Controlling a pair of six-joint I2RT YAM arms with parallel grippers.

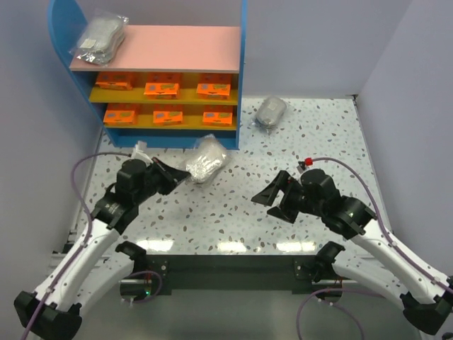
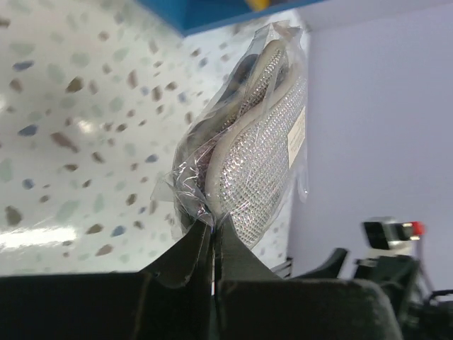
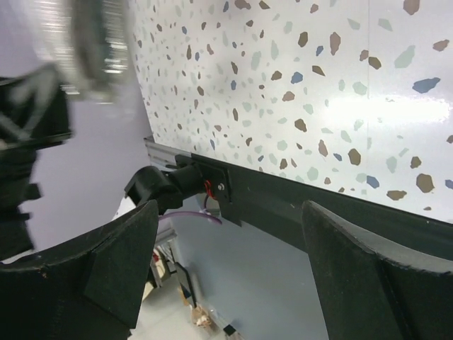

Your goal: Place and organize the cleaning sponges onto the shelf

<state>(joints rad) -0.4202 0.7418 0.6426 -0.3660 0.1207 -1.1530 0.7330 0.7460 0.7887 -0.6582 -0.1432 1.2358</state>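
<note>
**Grey bundle pinched in the left gripper, just off the shelf's front**

Left gripper [image 1: 180, 175] clamped on a fold of clear crinkly plastic, fingers [image 2: 177, 265] pressed together with the bag's edge caught between them. Beyond the tips, the held grey bundle [image 1: 205, 159], turned on edge in the left wrist view, silvery mesh and a pale label showing through the bag. Just in front of the shelf [image 1: 243, 71], near its right front corner, above the speckled table [image 1: 333, 142]. Clear of the tabletop.

Right gripper [image 1: 265, 200] spread wide, nothing between the fingers [image 3: 120, 255]. Well above the near right part of the table, pointing left toward the other arm. Well apart from every sponge.

On the shelf: a second grey bundle [image 1: 99, 39] lying on the left end of the pink top board [image 1: 184, 46], beside the rounded blue side panel [image 1: 60, 28]. Below, six orange packs [image 1: 161, 88] flat on the two yellow shelves [image 1: 185, 98], three in a row on each, printed labels showing, gaps between neighbours.

Off the shelf: a third grey bundle [image 1: 270, 112] lying on the table just right of the blue frame, near the back wall, well apart from both grippers.
</note>
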